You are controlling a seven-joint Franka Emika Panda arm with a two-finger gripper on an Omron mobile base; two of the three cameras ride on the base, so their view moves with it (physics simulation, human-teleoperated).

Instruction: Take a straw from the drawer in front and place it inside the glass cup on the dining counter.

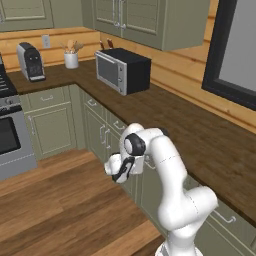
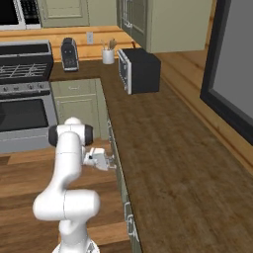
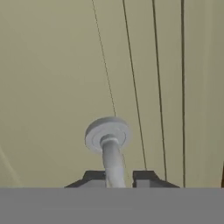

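Fingertips (image 3: 94,177) of the claw (image 3: 119,178) stand one on each side of the silver bar handle (image 3: 111,159), pressed close against it, so the claw is nearly shut and has hold of the handle. Straight ahead of the claw, touching the handle's round foot, is the sage-green front of the drawer (image 3: 52,78). From the base views the claw (image 2: 109,162) sits against the cabinet face, under the edge of the dark wood worktop (image 2: 168,148).

Even, soft rendered light fills all 3 views, with no glare and only faint shadows. The base views look slightly coarse, and the window (image 1: 235,50) at the upper right is flat grey. The hand view is soft, its close handle (image 3: 109,144) mildly blurred.
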